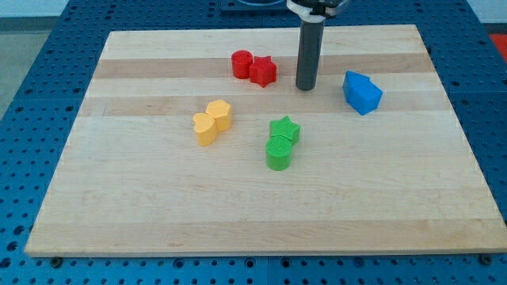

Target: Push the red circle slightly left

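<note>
The red circle [242,63] stands near the top middle of the wooden board [158,206], touching a red star [264,71] on its right. My tip [306,86] rests on the board to the right of the red star, a short gap away, and left of the blue blocks. The rod rises straight up from it to the view's top.
Two blue blocks [362,92] sit together at the right. Two yellow blocks [212,122] sit left of centre, touching. A green star [284,129] touches a green cylinder [279,152] at the centre. A blue perforated table surrounds the board.
</note>
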Tool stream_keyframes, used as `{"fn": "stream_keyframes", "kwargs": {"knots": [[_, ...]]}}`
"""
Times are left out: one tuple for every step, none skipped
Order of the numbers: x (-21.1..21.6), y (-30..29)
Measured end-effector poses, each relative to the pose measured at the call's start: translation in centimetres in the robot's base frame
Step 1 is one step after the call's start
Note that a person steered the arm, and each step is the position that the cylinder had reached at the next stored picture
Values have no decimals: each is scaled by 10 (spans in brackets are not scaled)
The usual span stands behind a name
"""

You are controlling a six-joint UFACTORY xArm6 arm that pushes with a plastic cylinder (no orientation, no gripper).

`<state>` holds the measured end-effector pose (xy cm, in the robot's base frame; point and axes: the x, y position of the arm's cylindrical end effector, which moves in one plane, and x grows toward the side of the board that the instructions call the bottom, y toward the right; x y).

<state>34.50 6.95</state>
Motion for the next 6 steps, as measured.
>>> {"fn": "stream_keyframes", "kwargs": {"knots": [[-55, -4], [-61, -34], [-68, -88], [-74, -94], [-96, -94], [-98, -112]]}}
